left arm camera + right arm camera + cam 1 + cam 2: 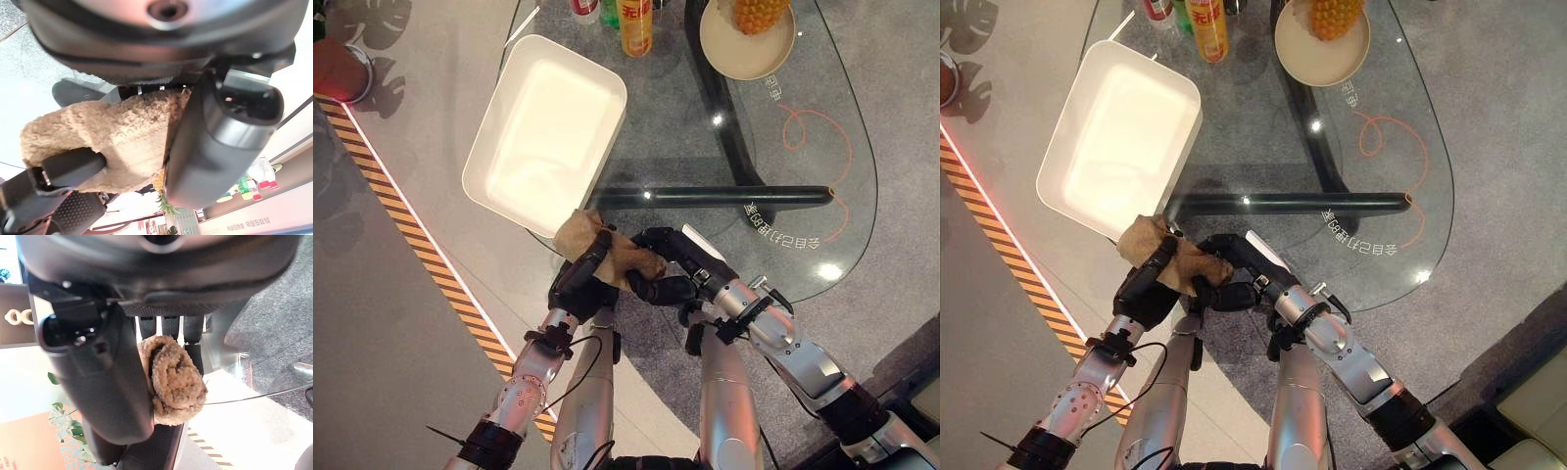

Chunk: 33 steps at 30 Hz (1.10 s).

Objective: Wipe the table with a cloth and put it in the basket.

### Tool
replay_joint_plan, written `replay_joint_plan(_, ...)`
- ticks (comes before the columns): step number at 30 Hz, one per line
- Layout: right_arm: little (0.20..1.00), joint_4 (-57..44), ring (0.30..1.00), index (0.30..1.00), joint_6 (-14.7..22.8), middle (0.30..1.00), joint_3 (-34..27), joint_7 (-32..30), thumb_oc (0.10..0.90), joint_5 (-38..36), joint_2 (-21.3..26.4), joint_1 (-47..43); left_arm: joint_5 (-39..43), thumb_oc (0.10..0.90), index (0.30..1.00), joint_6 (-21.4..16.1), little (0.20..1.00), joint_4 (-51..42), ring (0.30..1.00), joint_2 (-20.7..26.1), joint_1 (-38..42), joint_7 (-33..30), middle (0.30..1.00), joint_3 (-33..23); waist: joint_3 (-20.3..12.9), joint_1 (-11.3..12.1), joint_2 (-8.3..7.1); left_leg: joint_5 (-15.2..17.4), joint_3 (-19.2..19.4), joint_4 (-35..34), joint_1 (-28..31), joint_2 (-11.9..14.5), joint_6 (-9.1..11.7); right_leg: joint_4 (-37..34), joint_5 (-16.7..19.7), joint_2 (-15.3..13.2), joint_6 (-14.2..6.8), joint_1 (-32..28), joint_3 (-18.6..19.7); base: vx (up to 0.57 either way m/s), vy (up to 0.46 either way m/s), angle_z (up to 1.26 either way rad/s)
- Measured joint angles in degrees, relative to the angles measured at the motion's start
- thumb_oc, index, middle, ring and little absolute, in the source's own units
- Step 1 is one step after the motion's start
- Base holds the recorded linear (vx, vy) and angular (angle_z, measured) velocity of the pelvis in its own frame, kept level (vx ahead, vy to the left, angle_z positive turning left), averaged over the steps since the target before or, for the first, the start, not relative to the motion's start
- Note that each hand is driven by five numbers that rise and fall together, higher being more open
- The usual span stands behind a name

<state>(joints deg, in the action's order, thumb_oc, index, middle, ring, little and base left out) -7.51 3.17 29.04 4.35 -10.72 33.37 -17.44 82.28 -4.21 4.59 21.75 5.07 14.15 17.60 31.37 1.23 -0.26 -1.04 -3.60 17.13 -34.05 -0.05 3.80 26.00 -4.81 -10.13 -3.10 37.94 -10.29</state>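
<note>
A tan fluffy cloth (pixel 628 258) is bunched between my two hands at the near left edge of the glass table (pixel 803 157). My left hand (pixel 579 282) has its thumb (pixel 220 147) and a finger (pixel 68 164) curled round the cloth (pixel 122 137). My right hand (pixel 674 262) pinches a rolled end of the cloth (pixel 176 382) between its thumb (pixel 112 387) and fingers (pixel 171 328). The white rectangular basket (pixel 604 157) stands on the table just beyond the hands, its near corner close to the cloth. Nothing lies in the basket.
An orange bottle (pixel 635 24) and a cream plate (pixel 773 59) with a pineapple (pixel 759 12) stand at the table's far side. A dark bar (pixel 724 196) of the table's frame runs under the glass. Striped tape (pixel 401 225) crosses the floor on the left.
</note>
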Motion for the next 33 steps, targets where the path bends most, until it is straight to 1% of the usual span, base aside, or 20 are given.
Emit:
replay_joint_plan(4, 0.2, -0.14, 0.3, 0.3, 0.04, 0.3, 0.12, -0.45, 0.1, 0.02, -0.47, 0.1, 0.01, 0.1, 0.3, -0.08, 0.2, 0.08, 0.3, -0.26, 0.04, 0.01, 0.3, -0.21, 0.0, -0.05, 0.01, 0.0, 0.0, 0.02, -0.01, 0.0, 0.0, 0.02, 0.0, -0.01, 0.0, 0.0, 0.01, 0.0, 0.0, 0.0)
replay_joint_plan(10, 0.2, -0.22, 0.3, 0.3, 0.04, 0.3, 0.15, -1.15, 0.1, 0.04, -0.85, 0.37, 0.1, 0.1, 0.3, -1.22, 0.2, 0.17, 0.3, -1.22, 0.04, 0.01, 0.3, -0.26, 0.0, -0.09, 0.0, 0.0, 0.0, 0.01, -0.01, 0.01, 0.0, 0.02, 0.0, -0.01, 0.0, 0.0, 0.0, 0.0, 0.0, 0.0)
replay_joint_plan(16, 0.2, -0.22, 0.3, 0.3, 0.15, 0.3, 0.07, -2.22, 0.1, 0.06, -1.79, 1.42, 0.2, 0.1, 0.3, -1.23, 0.2, 0.17, 0.3, -1.29, 0.05, 0.02, 0.3, -0.25, -0.01, -0.37, -0.01, 0.0, 0.01, 0.01, -0.03, 0.01, 0.0, -0.02, 0.0, -0.01, 0.0, 0.0, 0.0, 0.0, 0.0, 0.0)
replay_joint_plan(18, 0.9, -0.27, 0.9, 0.9, 0.65, 0.9, 0.08, -2.68, 0.8, 0.31, -1.96, 2.03, 0.23, 0.1, 0.3, -1.48, 0.2, 0.17, 0.3, -1.97, 0.16, 0.02, 0.3, -0.34, -0.01, -0.4, -0.02, 0.0, 0.01, 0.0, -0.03, 0.01, 0.0, -0.02, 0.0, -0.01, 0.0, 0.0, 0.0, 0.0, 0.0, 0.0)
replay_joint_plan(20, 0.9, -0.33, 0.9, 0.9, 0.74, 0.9, 0.02, -4.09, 0.8, 0.64, -2.35, 2.63, 0.36, 0.1, 0.3, -1.62, 0.2, 0.17, 0.3, -2.74, 0.32, 0.11, 0.3, -0.36, -0.01, -0.49, -0.04, 0.0, 0.01, -0.01, -0.06, 0.01, 0.0, -0.05, 0.0, -0.01, 0.0, 0.0, -0.01, 0.0, 0.0, 0.0)
replay_joint_plan(26, 0.9, -3.69, 0.9, 0.9, 1.1, 0.9, -0.09, -5.83, 0.8, 3.24, -2.14, 5.66, 1.35, 0.1, 0.3, -1.62, 0.2, 0.16, 0.3, -3.21, 0.72, 0.11, 0.3, -0.31, 0.0, -1.56, -0.07, 0.01, 0.02, -0.05, -0.08, 0.03, -0.01, -0.16, 0.0, 0.04, 0.0, 0.0, -0.01, 0.0, 0.0, 0.0)
replay_joint_plan(33, 0.9, -5.43, 0.9, 0.9, 1.47, 0.9, -1.02, -7.33, 0.8, 4.35, -2.07, 7.94, 1.33, 0.1, 0.3, -1.46, 0.2, -0.03, 0.3, -3.66, 1.43, 0.18, 0.3, -0.25, 0.02, -1.7, -0.33, 0.02, 0.05, -0.05, -0.1, 0.1, -0.02, -0.23, 0.0, 0.11, 0.0, 0.0, 0.01, 0.0, 0.0, 0.0)
